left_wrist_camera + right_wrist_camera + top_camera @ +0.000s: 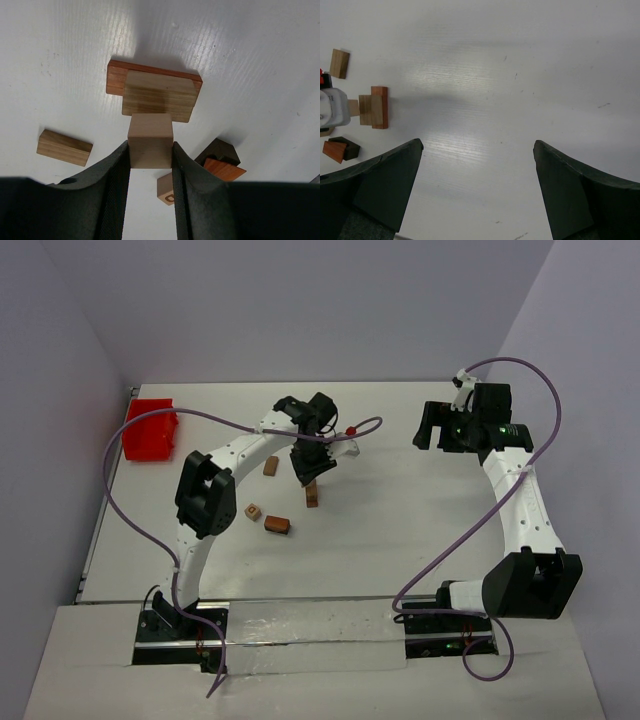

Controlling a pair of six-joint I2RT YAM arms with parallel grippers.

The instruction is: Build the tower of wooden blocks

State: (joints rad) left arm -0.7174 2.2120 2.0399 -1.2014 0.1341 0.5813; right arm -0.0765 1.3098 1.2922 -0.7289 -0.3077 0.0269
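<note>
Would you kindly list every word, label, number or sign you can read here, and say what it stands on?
Nothing here reads as legible text.
Small pale cube: a dark mark on its face, partly hidden behind the left fingers, too cut off to read.

The cube (150,142) is pale tan, the slab (116,77) reddish-brown — the tray (150,435) red.

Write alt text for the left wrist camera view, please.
The left hand grips a pale cube at a stack: tan block on reddish-brown block. A loose slab lies left on the white table; three small pieces sit lower right.
</note>
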